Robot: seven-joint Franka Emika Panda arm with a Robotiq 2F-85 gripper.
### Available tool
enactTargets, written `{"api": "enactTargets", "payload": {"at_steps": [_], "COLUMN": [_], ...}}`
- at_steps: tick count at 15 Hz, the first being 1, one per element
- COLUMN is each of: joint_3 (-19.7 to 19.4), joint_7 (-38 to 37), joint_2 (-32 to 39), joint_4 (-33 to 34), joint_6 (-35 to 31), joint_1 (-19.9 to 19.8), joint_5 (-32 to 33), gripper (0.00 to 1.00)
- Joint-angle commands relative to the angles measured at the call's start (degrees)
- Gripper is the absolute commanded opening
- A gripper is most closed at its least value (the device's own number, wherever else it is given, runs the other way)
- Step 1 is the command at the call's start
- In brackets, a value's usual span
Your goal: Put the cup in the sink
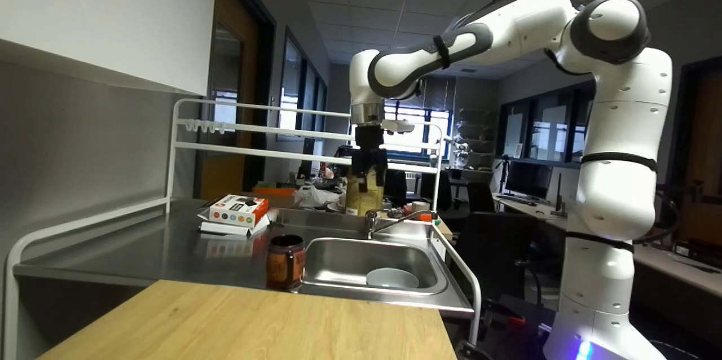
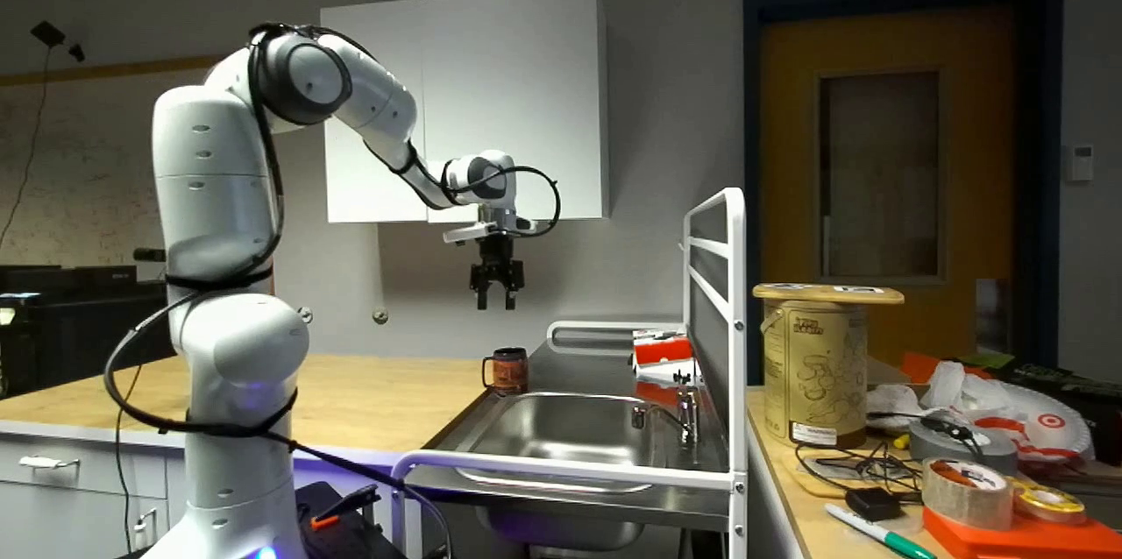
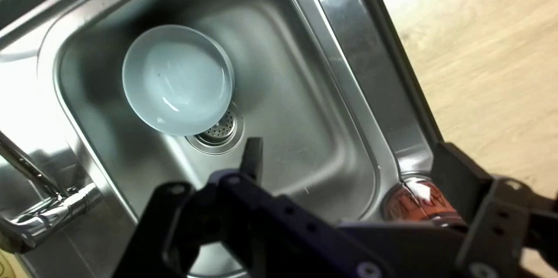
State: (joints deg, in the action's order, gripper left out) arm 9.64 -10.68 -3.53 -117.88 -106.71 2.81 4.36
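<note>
The cup (image 1: 285, 263) is an orange-brown mug with a dark rim and a handle. It stands upright on the metal counter beside the sink (image 1: 347, 258). In an exterior view the cup (image 2: 509, 371) is at the basin's far corner, near the wooden table. In the wrist view the cup (image 3: 414, 201) is at lower right, partly hidden by the gripper. The sink basin (image 3: 292, 134) fills the middle there. My gripper (image 2: 496, 300) is open and empty, high above the counter and apart from the cup. Its spread fingers (image 3: 348, 151) show in the wrist view.
A pale bowl (image 3: 176, 79) lies in the sink beside the drain. The faucet (image 1: 370, 224) stands at the basin's edge. A white rail frame (image 2: 736, 296) borders the counter. A red-and-white box (image 1: 237, 210) lies on the counter. A wooden table (image 1: 254, 320) adjoins it.
</note>
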Motion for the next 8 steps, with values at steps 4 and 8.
{"api": "enactTargets", "payload": {"at_steps": [4,8], "joint_3": [-1.35,-2.97], "joint_7": [-8.30,-12.20], "joint_2": [20.76,31.02], "joint_4": [24.08,36.03], "joint_6": [2.49,4.03], "joint_1": [3.96,6.92], "joint_5": [-0.28,-0.31], "gripper": [1.00,1.00]}}
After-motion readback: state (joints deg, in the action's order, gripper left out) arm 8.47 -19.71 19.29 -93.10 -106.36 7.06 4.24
